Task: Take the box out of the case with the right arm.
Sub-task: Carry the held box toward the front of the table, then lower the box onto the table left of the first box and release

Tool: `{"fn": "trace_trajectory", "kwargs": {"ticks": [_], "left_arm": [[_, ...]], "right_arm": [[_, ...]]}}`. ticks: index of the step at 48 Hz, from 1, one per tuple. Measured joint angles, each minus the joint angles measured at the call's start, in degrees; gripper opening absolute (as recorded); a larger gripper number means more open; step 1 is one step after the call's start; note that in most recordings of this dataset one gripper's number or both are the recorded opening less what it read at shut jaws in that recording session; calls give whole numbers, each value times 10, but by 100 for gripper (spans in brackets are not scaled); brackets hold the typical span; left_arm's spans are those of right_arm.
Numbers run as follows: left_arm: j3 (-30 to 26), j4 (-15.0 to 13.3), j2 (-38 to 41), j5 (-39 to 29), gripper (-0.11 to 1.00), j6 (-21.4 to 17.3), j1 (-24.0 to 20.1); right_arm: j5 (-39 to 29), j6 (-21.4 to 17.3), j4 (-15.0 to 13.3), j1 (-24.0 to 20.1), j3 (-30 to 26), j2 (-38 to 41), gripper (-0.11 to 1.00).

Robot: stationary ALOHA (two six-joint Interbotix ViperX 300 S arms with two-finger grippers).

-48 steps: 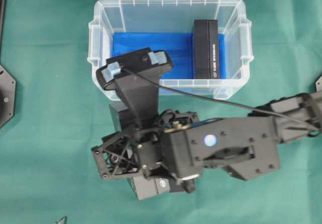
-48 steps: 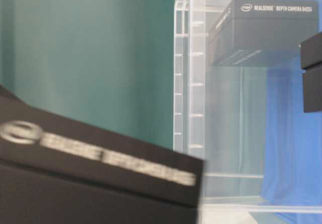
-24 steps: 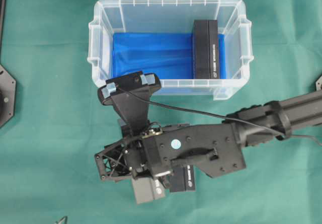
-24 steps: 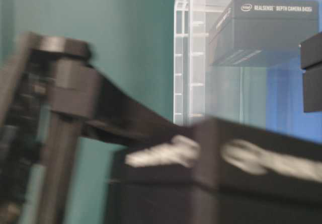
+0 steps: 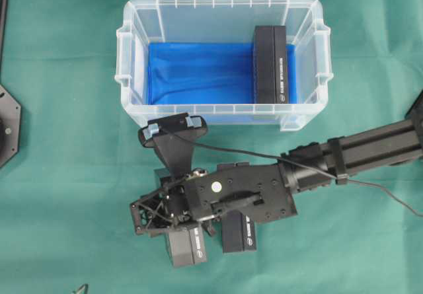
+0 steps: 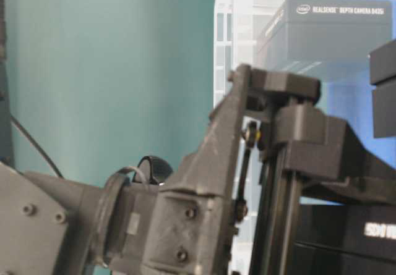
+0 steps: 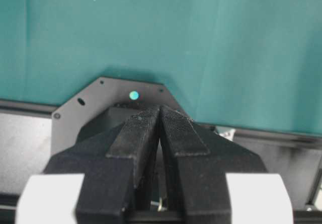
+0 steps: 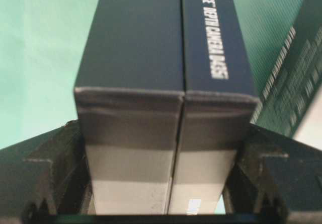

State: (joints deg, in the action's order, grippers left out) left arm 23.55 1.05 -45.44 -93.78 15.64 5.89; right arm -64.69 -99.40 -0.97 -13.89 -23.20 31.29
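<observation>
Case sits behind me with one box inside. My right gripper is clamped on another box, low over the cloth beside a third; letting go crooked could knock that neighbour.

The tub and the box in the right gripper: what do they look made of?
The tub looks like clear moulded plastic: you see the blue sheet through its walls, and the rim is ribbed. The box held in the right gripper is probably matte dark card: sharp folded edges, a seam down the middle, white print.
</observation>
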Motion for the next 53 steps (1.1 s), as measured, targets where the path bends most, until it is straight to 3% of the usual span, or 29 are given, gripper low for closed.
{"fn": "trace_trajectory", "kwargs": {"ticks": [37,45,53], "left_arm": [[0,0,0,0,0,2,0],[1,0,0,0,0,4,-1],[1,0,0,0,0,10,0]], "right_arm": [[2,16,1,6,12,-1,68],[4,21,-3,6,12,-1,89],[6,21,-6,6,12,-1,91]]}}
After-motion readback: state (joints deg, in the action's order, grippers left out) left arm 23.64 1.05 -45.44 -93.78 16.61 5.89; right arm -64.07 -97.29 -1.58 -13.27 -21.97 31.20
